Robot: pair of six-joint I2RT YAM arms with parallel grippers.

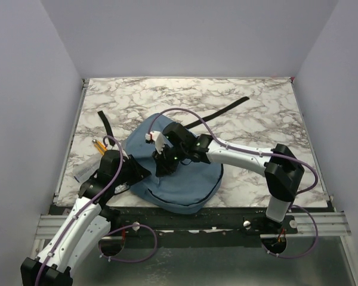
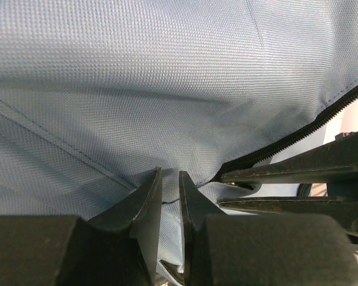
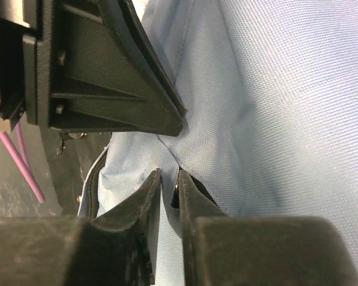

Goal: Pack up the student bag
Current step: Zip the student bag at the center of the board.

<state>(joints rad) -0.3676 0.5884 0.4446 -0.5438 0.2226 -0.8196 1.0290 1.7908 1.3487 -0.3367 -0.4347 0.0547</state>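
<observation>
Left gripper [image 2: 170, 176]: closest to your left wrist lens, its jaws stood nearly together, nipping a fold of blue cloth just beside the zip [image 2: 298, 136].
Right gripper [image 3: 169, 174]: it also narrowed to a slit and clamped on a fold of the same cloth, with the other gripper's black finger just above it.
Student bag [image 1: 188, 186]: it lay flat on the marble table [image 1: 250, 107], lower centre of the top view, with both grippers on its left-centre part.
Handling: you would have judged it soft, limp and light. It was likely to sag and bunch rather than lift whole, it was not fragile, and the weave offered grip.
Where to hold: the seam or zip trim, where the cloth is doubled, looked better than a loose panel.
Pointing: the rounded edge faced the bottom of the frame, and a black strap [image 1: 221, 113] trailed to the upper right.
Long axis: it seemed to run from upper left to lower right, though the arms hid part of it.
</observation>
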